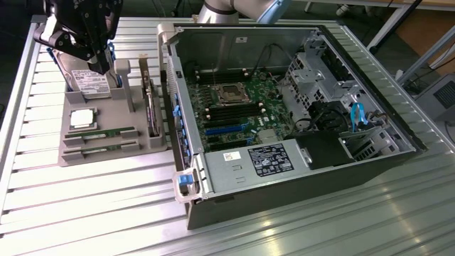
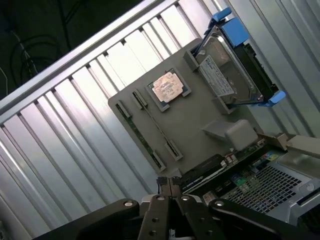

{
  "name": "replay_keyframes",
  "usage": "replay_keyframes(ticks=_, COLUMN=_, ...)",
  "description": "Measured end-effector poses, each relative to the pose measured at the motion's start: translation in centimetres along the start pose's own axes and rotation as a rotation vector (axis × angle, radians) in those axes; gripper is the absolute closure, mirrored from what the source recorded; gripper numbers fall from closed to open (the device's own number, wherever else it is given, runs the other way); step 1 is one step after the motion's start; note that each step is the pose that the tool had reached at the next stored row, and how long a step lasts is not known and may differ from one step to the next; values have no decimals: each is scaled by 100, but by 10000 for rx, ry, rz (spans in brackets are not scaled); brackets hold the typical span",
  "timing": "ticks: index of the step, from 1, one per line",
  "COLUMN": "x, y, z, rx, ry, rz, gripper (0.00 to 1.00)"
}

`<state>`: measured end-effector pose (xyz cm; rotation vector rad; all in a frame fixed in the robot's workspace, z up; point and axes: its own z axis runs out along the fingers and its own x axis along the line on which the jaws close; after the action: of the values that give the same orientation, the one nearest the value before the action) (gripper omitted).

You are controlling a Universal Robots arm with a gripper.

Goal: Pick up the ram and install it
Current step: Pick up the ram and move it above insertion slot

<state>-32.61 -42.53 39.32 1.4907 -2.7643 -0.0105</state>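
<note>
Two ram sticks (image 1: 99,133) (image 1: 100,148), thin and green, stand on edge in slots at the near end of a grey holder (image 1: 85,158) to the exterior view's left of the computer case. In the wrist view the same sticks (image 2: 141,136) (image 2: 158,125) run along the holder (image 2: 200,115). My black gripper (image 1: 100,65) hangs high over the holder's far end, above the hard drive (image 1: 91,84). Its fingers (image 2: 169,184) are shut together with nothing between them, well apart from the ram.
The holder also carries a silver processor chip (image 1: 82,118) (image 2: 169,87) and a card on edge (image 1: 151,109). The open computer case (image 1: 186,176) lies at the exterior view's right, with its motherboard (image 1: 242,109) and black memory slots (image 1: 226,111) exposed. A slatted metal table (image 1: 85,213) lies underneath.
</note>
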Motion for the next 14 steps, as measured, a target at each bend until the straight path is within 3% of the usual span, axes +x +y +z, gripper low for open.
replay_keyframes(ticks=14, x=0, y=0, z=-1, rx=30, ry=62, rz=-1420, gripper=90)
